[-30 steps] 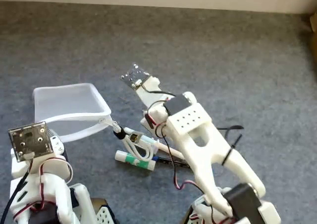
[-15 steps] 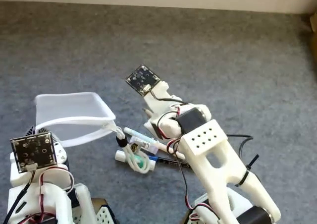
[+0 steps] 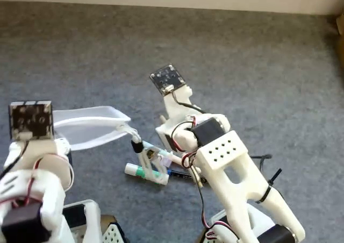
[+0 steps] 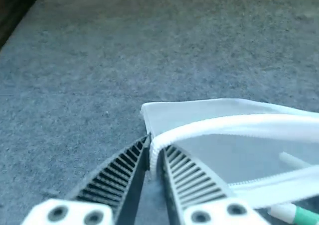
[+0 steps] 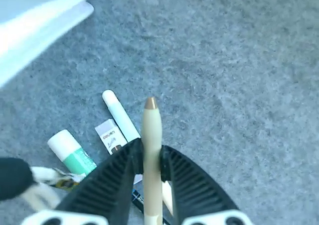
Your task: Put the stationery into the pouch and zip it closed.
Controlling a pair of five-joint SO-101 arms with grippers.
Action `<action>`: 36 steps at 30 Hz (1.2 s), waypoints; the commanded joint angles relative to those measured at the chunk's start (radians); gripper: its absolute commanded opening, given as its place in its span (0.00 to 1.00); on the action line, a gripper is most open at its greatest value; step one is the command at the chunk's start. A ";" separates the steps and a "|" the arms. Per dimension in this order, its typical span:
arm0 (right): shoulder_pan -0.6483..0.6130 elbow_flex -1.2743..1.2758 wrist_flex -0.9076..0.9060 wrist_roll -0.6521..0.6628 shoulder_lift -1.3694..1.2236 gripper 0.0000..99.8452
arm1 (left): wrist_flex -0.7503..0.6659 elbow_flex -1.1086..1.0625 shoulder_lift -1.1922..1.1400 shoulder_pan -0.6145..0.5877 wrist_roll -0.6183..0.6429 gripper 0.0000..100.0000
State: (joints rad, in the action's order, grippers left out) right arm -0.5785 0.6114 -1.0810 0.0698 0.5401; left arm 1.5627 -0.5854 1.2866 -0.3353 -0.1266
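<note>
- two arms, one pouch (image 3: 88, 126) and five pieces of stationery, as far as i can count them.
- my left gripper (image 4: 154, 154) is pinched tight on the pouch's white zip edge at one corner. the ribbed jaws nearly meet, with only the rim between them.
- the pouch is translucent white and hangs above the grey carpet (image 3: 258, 65) in front of the left arm. its two zip edges stand apart, so the mouth is open.
- a slim white shape shows through the pouch wall; i cannot tell whether it is inside or underneath.
- my right gripper (image 5: 151, 150) is clamped on one cream stick (image 5: 151, 120) with a brown tip. the stick runs between the jaws and its tip juts past the fingertips.
- on the carpet below that gripper lie four more pieces:
  - one white pen (image 5: 119, 114)
  - one small white box (image 5: 108, 134)
  - one white tube (image 5: 74, 154) with a green band
  - one dark pen (image 5: 135, 197), mostly hidden by a jaw
- one black zip pull (image 3: 135, 145) with a white cord loop sits at the pouch's corner, just beside the pile.
- the held stick is apart from the pouch. in the high view the open mouth lies left of the right gripper, with the zip pull between them.
</note>
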 commanded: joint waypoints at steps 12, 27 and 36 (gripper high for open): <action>0.018 -0.019 -0.005 -0.155 0.048 0.01 | 0.035 0.159 -0.285 0.064 0.089 0.01; 0.012 -0.010 0.001 -0.155 0.367 0.00 | 0.035 0.266 -0.464 0.064 0.118 0.01; 0.008 -0.018 0.002 -0.153 0.533 0.00 | 0.037 0.291 -0.484 0.067 0.149 0.01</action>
State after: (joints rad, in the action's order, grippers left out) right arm -0.5785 0.6114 -1.0810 -0.0790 1.0081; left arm 1.5919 -0.3107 0.8278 -0.2954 0.0100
